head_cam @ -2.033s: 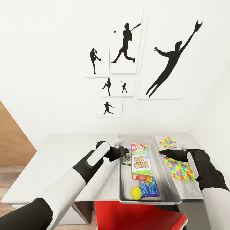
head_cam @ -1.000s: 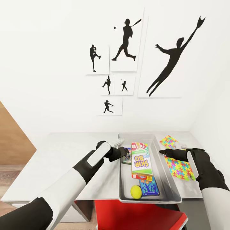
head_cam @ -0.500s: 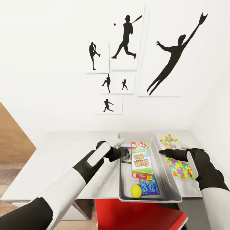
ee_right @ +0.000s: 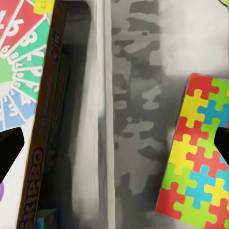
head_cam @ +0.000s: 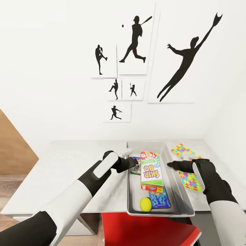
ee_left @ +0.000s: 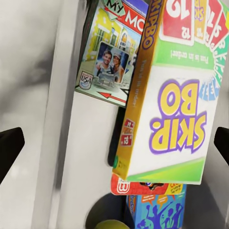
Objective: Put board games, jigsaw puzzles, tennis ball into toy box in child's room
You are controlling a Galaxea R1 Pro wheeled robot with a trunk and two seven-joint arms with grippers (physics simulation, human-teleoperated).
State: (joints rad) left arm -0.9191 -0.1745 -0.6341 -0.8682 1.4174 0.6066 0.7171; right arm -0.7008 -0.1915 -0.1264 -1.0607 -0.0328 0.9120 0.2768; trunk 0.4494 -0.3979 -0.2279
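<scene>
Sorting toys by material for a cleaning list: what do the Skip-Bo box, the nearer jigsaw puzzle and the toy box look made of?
Skip-Bo box: printed cardboard, slightly glossy, with sharp folded edges.
Jigsaw puzzle: thin flat interlocking pieces in matte bright colours, probably card or foam; hard to tell.
Toy box: smooth light grey, softly reflective walls, likely plastic, possibly metal.

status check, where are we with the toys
Both grippers open, empty. Three games and ball in toy box. Two puzzles still on table; right gripper over the near one.

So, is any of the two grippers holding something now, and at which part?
No. The left gripper and the right gripper are both open and empty.
</scene>
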